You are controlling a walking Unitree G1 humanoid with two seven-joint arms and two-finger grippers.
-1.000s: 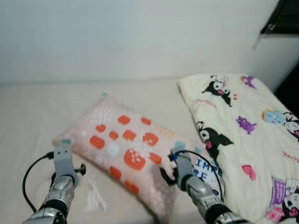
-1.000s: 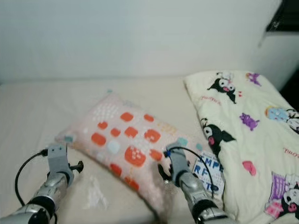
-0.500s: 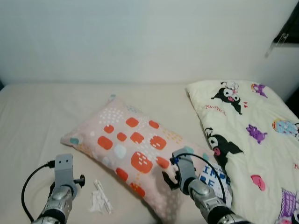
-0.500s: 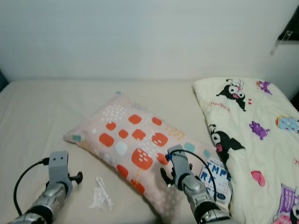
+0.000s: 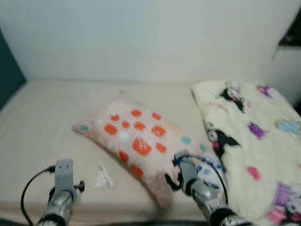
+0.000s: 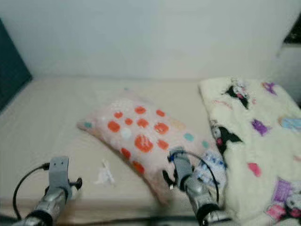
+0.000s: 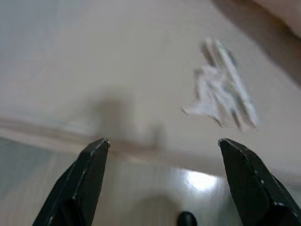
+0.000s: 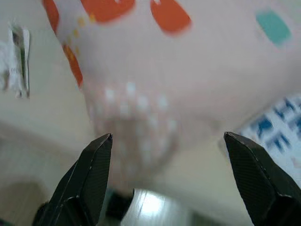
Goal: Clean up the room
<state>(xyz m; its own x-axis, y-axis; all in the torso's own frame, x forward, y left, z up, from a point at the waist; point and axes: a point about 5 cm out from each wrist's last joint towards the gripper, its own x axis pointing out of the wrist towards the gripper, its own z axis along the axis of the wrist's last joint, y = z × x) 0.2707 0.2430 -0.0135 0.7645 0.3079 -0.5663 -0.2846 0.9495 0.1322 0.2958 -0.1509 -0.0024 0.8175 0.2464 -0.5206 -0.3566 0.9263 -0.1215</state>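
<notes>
A pink pillow with orange and teal patches lies slantwise on the beige bed. A crumpled white wrapper rests on the sheet near the bed's front edge, also seen as the wrapper ahead of my left gripper, which is open and empty above the bed edge. My right gripper is open over the pillow's near corner, holding nothing. A cream blanket with cartoon prints covers the bed's right side. A blue-lettered white packet lies between pillow and blanket.
A pale wall backs the bed. A dark teal panel stands at the far left. A dark shape sits at the upper right. Shiny floor lies below the bed's front edge.
The camera has pulled back and shifted, so the bed's front edge and the teal panel at left have come into view. Both arms have moved; nothing on the bed has moved.
</notes>
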